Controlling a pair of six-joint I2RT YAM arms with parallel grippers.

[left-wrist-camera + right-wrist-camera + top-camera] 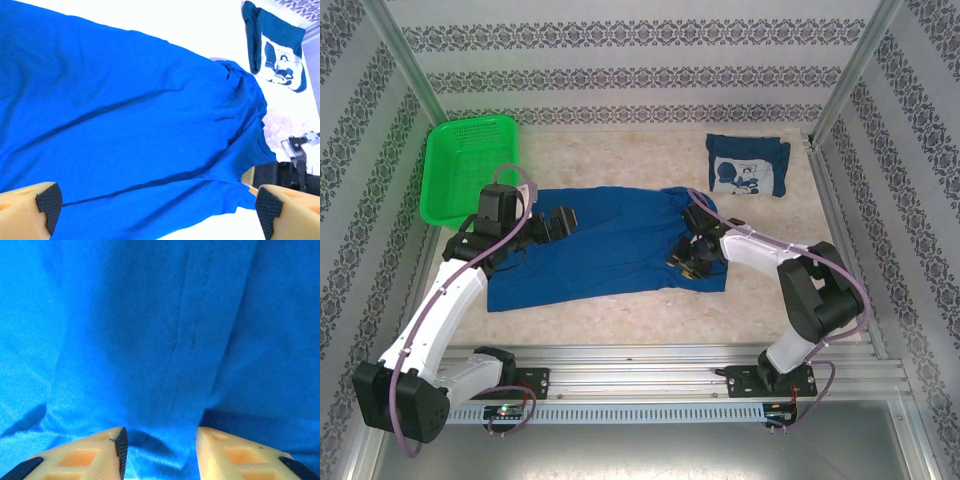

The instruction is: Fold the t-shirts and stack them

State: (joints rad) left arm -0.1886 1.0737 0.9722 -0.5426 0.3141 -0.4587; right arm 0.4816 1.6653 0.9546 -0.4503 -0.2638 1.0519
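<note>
A royal-blue t-shirt (610, 245) lies spread out and creased in the middle of the table. My left gripper (563, 220) hovers over its left part, jaws wide open with nothing between them (157, 212); the cloth (125, 110) stretches away below. My right gripper (686, 260) sits low on the shirt's right end. Its fingers (119, 447) stand apart, and a raised ridge of blue fabric (175, 365) with a seam runs between them, not pinched. A second t-shirt (748, 165), folded with its print up, lies at the back right (277, 50).
A green mesh basket (470, 170) stands at the back left, close behind the left arm. Patterned walls and metal posts enclose the table. A metal rail (640, 365) runs along the near edge. The right arm's black wrist (295, 172) shows past the shirt's corner.
</note>
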